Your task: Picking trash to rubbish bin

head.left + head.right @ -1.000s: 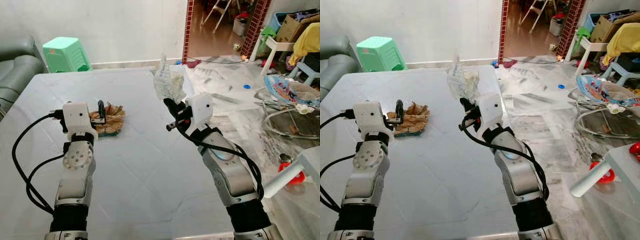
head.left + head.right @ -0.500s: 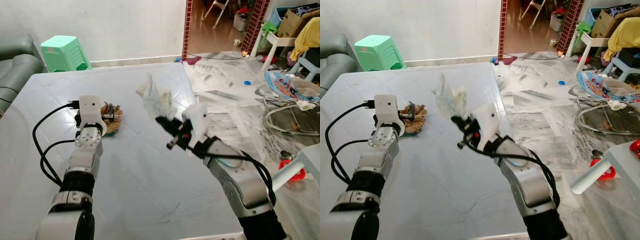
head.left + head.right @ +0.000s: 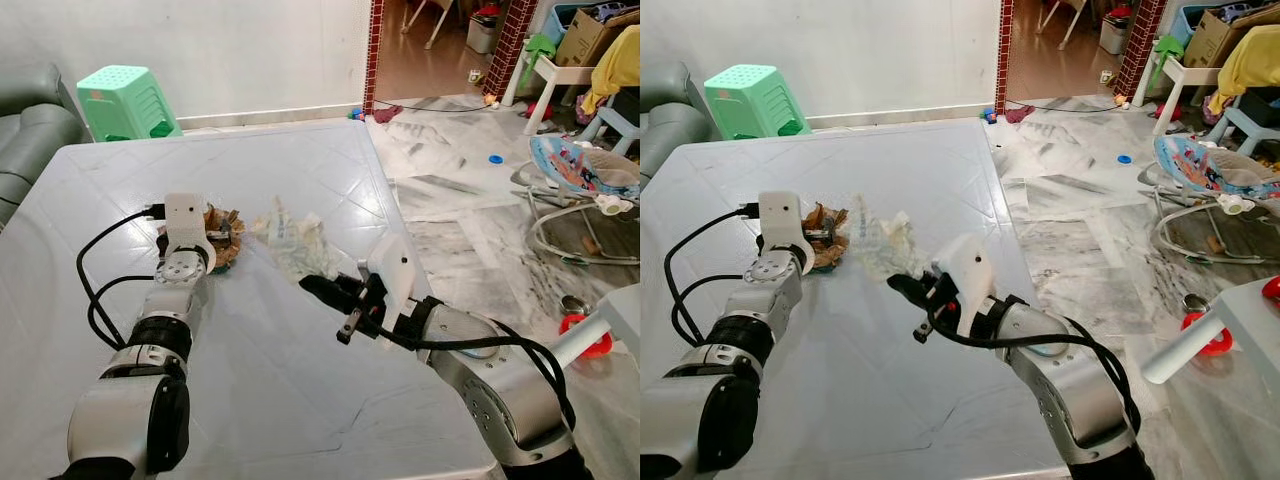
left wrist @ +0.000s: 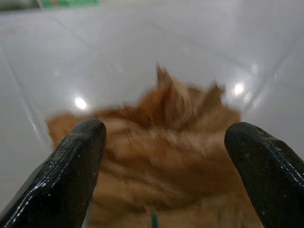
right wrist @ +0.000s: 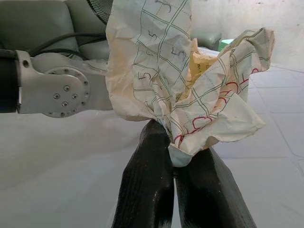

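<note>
Item 1, nearest: right gripper (image 3: pixel 318 287). Fingers pressed together, pinching the lower corner of a crumpled paper (image 5: pixel 185 90). The paper is held above the white table top, in front of the robot. It is grid-printed, with red and green markings, and creased throughout. Judged light, soft and easily crushed or torn; it could slip if the pinch loosens. The present hold, on the bunched lower corner where the folds gather, looks the soundest place. Its long axis runs roughly outward along the fingers, with the free, flared end pointing away from the gripper toward the left arm.

Item 2, a little farther: left gripper (image 4: pixel 171 156). Fingers (image 4: pixel 76 161) spread wide, holding nothing, one on either side of a brown crumpled wrapper (image 3: pixel 226 240) that lies on the table top. Whether they touch it cannot be told. The wrapper is flat and ragged, judged light and crackly; best taken across its bunched middle. Its frayed peaks point away from the gripper.

Item 3, far: green plastic stool (image 3: pixel 125 102) by the wall; no rubbish bin identifiable.
</note>
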Robot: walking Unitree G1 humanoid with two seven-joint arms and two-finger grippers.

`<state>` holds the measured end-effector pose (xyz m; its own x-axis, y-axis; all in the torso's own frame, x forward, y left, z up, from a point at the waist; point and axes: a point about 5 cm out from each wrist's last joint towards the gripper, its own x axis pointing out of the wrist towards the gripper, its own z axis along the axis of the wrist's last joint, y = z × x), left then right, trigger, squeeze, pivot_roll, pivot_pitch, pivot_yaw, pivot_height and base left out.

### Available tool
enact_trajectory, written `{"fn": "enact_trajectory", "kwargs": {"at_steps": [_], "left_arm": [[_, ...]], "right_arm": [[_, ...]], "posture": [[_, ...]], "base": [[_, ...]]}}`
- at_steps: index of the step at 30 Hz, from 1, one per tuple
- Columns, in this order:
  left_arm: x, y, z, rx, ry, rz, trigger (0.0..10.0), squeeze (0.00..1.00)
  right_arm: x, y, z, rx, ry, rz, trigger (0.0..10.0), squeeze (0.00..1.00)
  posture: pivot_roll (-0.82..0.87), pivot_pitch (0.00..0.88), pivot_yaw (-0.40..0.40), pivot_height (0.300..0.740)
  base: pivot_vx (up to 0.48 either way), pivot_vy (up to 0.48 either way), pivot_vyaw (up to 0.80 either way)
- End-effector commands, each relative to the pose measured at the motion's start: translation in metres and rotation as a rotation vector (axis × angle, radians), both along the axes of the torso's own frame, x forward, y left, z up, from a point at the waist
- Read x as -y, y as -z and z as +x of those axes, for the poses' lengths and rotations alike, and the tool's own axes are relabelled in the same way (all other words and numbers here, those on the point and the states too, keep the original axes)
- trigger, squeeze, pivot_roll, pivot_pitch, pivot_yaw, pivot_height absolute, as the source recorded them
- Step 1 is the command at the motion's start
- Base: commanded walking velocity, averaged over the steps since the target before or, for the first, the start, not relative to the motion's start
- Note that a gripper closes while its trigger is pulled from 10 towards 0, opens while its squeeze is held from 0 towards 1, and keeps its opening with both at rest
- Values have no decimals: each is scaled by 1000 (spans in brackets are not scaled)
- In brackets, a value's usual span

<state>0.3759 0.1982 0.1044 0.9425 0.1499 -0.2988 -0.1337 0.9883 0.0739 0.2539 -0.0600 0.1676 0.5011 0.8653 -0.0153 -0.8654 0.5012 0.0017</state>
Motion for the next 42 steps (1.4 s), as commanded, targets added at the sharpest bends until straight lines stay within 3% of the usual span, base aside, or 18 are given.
{"fn": "enact_trajectory", "kwargs": {"at_steps": [1, 8, 9, 10, 21, 32, 42], "left_arm": [[-3, 5, -2, -38, 1, 6, 10000, 0], [-7, 23, -12, -97, -8, 16, 10000, 0], [-8, 25, -14, -100, -15, 9, 7608, 0], [-10, 27, -15, -102, -20, 0, 0, 0], [-15, 35, -22, -110, -30, -14, 0, 0], [-30, 55, -40, -140, -87, -32, 0, 0], [-24, 63, -47, -94, -86, -36, 0, 0]], "right_arm": [[-2, -4, -3, 9, -24, 2, 0, 0], [-1, -4, -2, 7, -32, -11, 0, 0], [0, -4, -2, 7, -32, -12, 0, 0], [0, -4, -1, 7, -30, -13, 0, 0], [-2, -3, 1, 13, -31, -18, 0, 0], [-3, -2, 6, 24, -35, -24, 0, 0], [-4, -1, 8, 34, -42, -28, 0, 0]], "posture": [[-146, 55, 48, 740], [-152, 37, 46, 740], [-151, 35, 46, 740], [-151, 31, 45, 740], [-144, 9, 46, 740], [-130, 0, 35, 740], [-116, 0, 30, 740]], "base": [[0, 0, 0], [0, 0, 0], [0, 0, 0], [0, 0, 0], [0, 0, 0], [0, 0, 0], [0, 0, 0]]}}
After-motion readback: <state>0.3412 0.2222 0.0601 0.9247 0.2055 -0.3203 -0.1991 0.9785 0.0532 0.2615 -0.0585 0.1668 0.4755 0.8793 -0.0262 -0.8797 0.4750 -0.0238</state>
